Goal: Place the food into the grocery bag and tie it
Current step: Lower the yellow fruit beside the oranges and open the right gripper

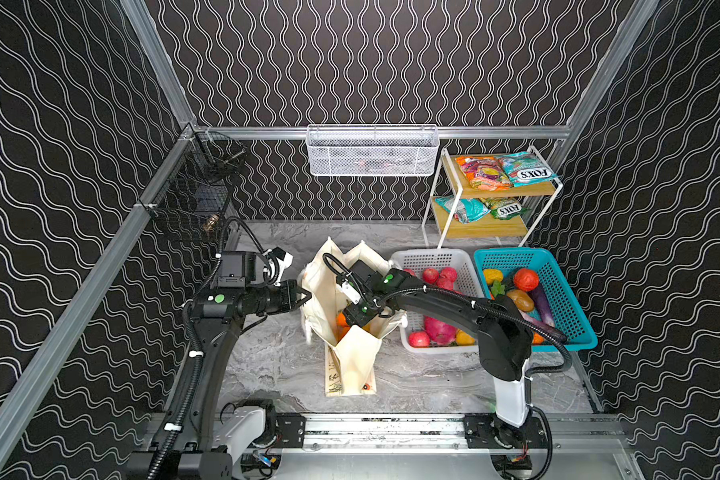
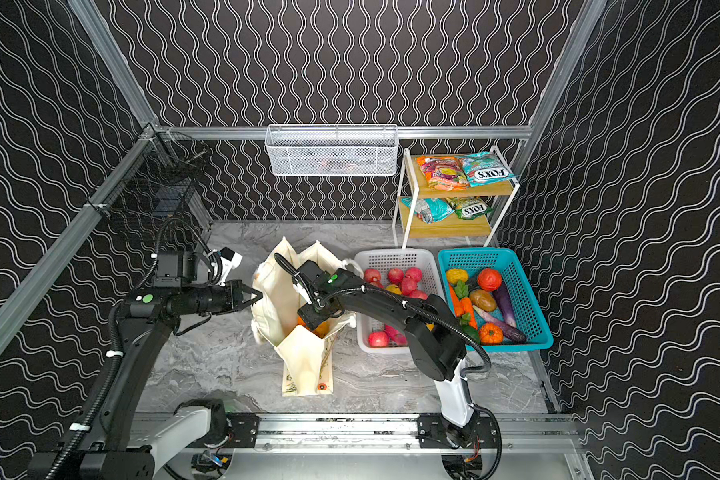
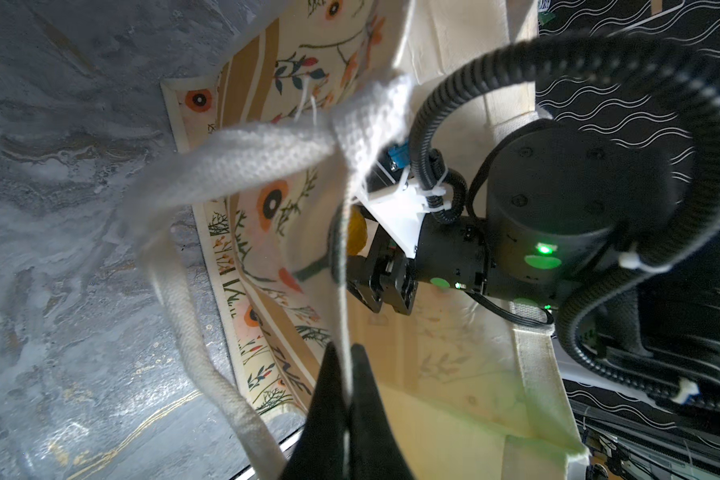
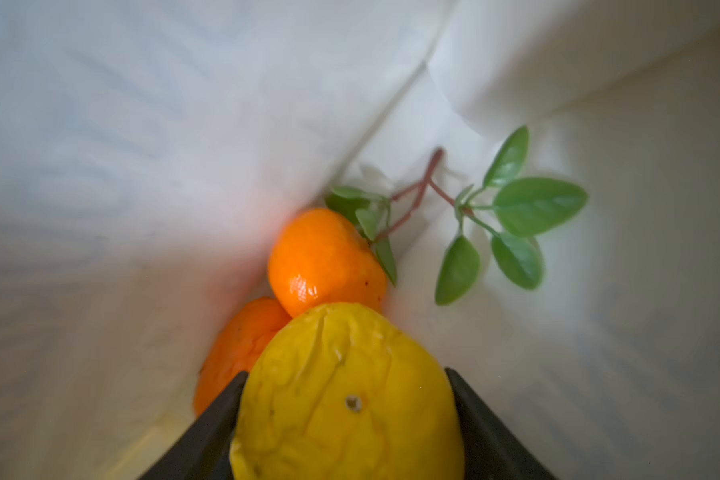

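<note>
The grocery bag stands upright and open near the middle of the grey marbled table, and I work on it with both arms. My right claw reaches down into the mouth of the bag; its two fingers are spread wide and clamped on a yellow pear, one finger on each side of it. The pear hangs inside the bag, just above two oranges which lie together at the bottom against the cream wall. A sprig of green leaves lies beside the oranges. My left claw is pressed together on the thin fabric rim of the bag at its left side, as both top views show, and one thick cream handle hangs loose outside this rim. Just to the right of the bag stands a white basket with red fruits and a pink dragon fruit. Touching this one, further right, is a teal basket with a red tomato and other vegetables. Behind the baskets a small shelf carries the FOX'S packets on both levels.
</note>
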Available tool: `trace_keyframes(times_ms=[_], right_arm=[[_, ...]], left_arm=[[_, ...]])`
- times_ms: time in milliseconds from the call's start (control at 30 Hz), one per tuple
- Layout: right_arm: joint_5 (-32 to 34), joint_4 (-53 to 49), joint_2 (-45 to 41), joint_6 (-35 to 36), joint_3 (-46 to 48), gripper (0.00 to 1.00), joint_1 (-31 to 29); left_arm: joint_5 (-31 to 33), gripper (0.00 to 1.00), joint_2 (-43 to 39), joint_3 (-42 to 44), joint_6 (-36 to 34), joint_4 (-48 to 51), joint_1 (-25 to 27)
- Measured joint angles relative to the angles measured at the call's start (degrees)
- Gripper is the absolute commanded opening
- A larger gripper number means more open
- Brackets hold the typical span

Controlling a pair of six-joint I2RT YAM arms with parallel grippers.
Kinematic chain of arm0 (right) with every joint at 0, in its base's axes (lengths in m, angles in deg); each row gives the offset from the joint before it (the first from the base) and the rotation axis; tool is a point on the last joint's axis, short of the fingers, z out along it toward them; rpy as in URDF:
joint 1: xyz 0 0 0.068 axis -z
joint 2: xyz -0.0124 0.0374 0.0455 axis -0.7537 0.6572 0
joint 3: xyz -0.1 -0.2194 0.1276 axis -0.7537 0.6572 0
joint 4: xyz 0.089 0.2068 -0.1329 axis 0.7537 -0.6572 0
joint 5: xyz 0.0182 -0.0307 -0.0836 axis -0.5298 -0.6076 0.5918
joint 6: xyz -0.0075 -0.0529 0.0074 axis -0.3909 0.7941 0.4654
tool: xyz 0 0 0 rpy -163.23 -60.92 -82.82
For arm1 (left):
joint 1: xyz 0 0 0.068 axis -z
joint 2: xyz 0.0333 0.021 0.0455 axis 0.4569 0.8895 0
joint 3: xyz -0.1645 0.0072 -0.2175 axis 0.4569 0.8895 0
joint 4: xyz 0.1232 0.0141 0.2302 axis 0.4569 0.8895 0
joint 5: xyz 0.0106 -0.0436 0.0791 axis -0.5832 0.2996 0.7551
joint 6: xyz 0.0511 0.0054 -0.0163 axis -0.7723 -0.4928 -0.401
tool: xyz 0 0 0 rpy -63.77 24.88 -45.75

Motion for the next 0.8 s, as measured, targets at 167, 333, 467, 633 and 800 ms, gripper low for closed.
trace_keyframes(times_ms=[167,333,467,633,800], right_arm=[[1.95,0.24,0.02,-0.02,2.08,0.73,0.96],[2.84,0.37,0.02,0.0,3.02,0.75,1.36],[2.69,0.57,0.02,-0.02,2.95,0.77,1.36],[2.16,1.01,0.2,-0.04,2.32,0.81,1.33],[1.51,1.09,0.35,-0.48,1.95,0.86,1.33]], left_arm=[[0.87,0.0,-0.07,-0.15,0.0,0.37,0.0],[1.22,0.0,-0.15,-0.33,0.0,0.7,0.0],[1.22,0.0,-0.15,-0.33,0.0,0.7,0.0],[1.2,0.0,-0.15,-0.33,0.0,0.7,0.0],[1.18,0.0,-0.2,-0.33,-0.02,0.7,0.0]])
